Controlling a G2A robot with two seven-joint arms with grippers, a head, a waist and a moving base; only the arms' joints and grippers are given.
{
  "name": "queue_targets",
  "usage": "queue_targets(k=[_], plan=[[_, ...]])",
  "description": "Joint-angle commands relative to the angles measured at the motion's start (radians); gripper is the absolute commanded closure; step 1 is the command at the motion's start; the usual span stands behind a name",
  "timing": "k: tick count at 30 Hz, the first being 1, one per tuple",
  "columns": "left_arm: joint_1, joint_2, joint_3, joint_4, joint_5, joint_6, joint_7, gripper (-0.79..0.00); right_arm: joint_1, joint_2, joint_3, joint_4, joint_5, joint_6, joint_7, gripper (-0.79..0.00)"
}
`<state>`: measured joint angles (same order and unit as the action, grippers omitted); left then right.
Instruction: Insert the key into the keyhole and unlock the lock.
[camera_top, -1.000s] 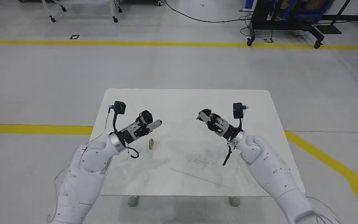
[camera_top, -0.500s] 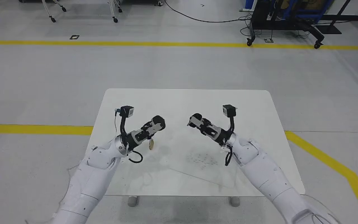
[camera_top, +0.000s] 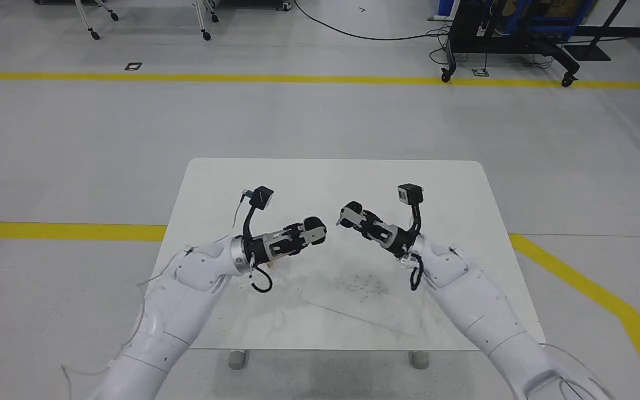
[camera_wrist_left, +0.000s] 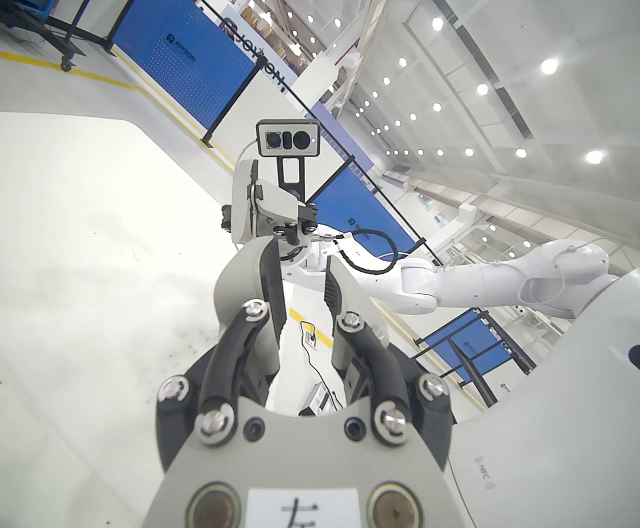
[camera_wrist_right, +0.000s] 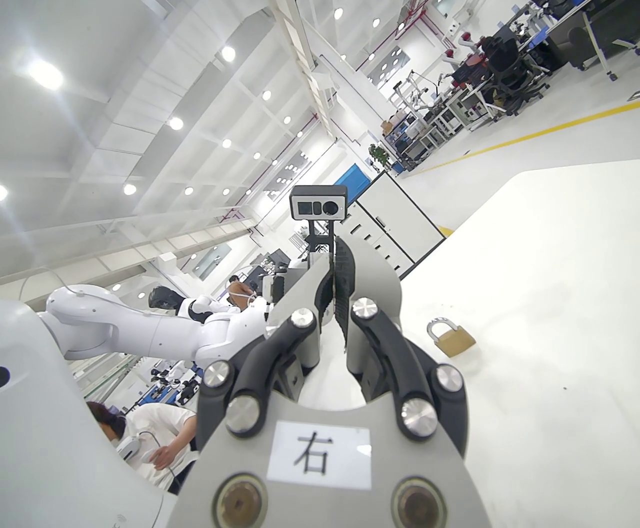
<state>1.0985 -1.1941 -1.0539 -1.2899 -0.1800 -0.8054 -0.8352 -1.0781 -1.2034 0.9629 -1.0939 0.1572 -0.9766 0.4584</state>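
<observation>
A brass padlock with a silver shackle lies flat on the white table. In the top view the left arm covers that spot. My left gripper hangs above the table's middle, only slightly open and closing, with nothing between its ribbed pads. My right gripper faces it tip to tip, a short gap apart. It is shut, pads pressed together. The left wrist view has the right gripper just beyond the left fingertips. A small dark piece sticks out at its side; I cannot tell whether it is the key.
The table carries faint scuff marks toward its front. Yellow floor lines run past both sides. People work at benches far behind the left arm.
My left gripper has swung right toward the table's middle, and its arm now covers the padlock in the top view. The right gripper shifted left earlier and has since barely moved.
</observation>
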Motion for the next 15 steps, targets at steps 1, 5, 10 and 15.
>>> queue_targets(k=[1, 5, 10, 15], plan=[[-0.002, -0.003, 0.012, 0.002, 0.025, 0.009, 0.022, -0.148, -0.001, -0.002, 0.0, -0.001, -0.016, 0.0, -0.009, 0.0], [-0.007, -0.008, 0.03, 0.006, 0.079, 0.028, 0.068, -0.163, -0.005, -0.005, 0.0, -0.005, -0.037, -0.003, -0.025, 0.0], [-0.011, -0.012, 0.045, 0.01, 0.085, 0.037, 0.088, -0.139, -0.008, -0.008, -0.005, -0.007, -0.042, -0.002, -0.02, 0.0], [-0.016, -0.014, 0.052, 0.016, 0.095, 0.048, 0.104, -0.117, -0.007, -0.011, -0.01, -0.006, -0.047, -0.002, -0.013, 0.0]])
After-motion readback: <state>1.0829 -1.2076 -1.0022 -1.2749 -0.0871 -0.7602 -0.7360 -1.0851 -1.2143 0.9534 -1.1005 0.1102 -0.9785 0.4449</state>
